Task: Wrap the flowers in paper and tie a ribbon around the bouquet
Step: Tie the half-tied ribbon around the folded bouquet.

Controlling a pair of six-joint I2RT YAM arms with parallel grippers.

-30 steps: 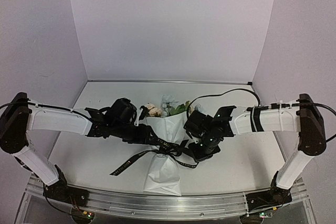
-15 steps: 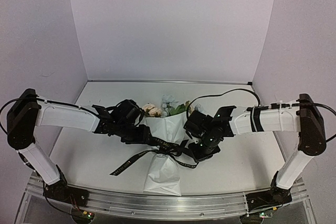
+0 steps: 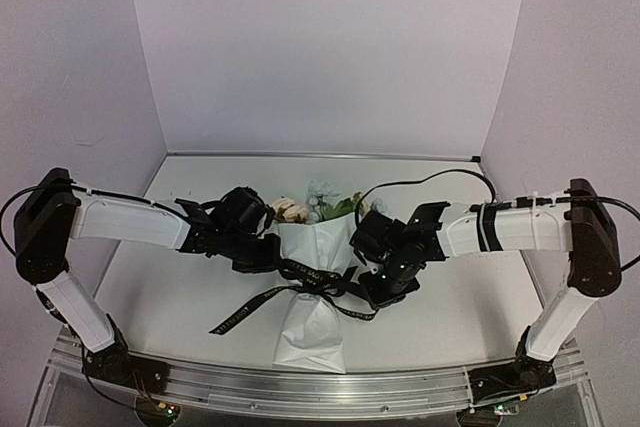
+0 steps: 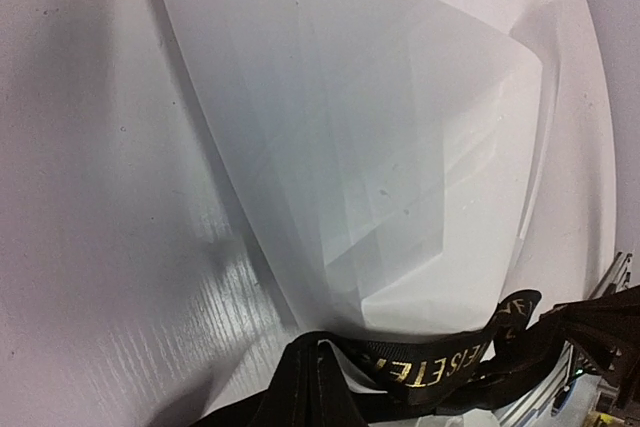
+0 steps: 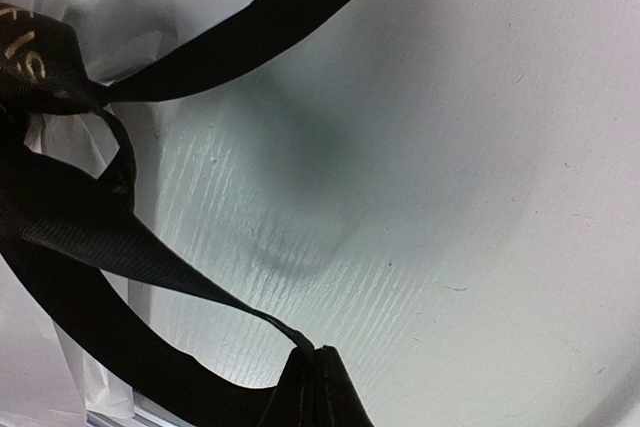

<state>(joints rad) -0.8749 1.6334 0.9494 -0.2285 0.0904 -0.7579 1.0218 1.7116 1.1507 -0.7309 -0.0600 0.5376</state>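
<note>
Black ribbon (image 3: 250, 305) around bouquet (image 3: 316, 243) waist, middle of table (image 3: 170, 292) | left gripper (image 4: 315, 392) clamped on ribbon | right gripper (image 5: 318, 387) clamped on ribbon

The white desk (image 3: 170, 287) spreads under and around both end effectors. Directly below and ahead of the left end effector (image 3: 278, 259), its surface shows a faint streaked wood-grain sheen and a soft grey shadow. The same streaked sheen lies just ahead of the right end effector (image 3: 352, 285). Well beyond both, pale lilac wall panels (image 3: 330, 47) close off the back and the two outer sides. Behind both, along the desk's near edge, runs a ribbed aluminium rail (image 3: 230, 379).
</note>
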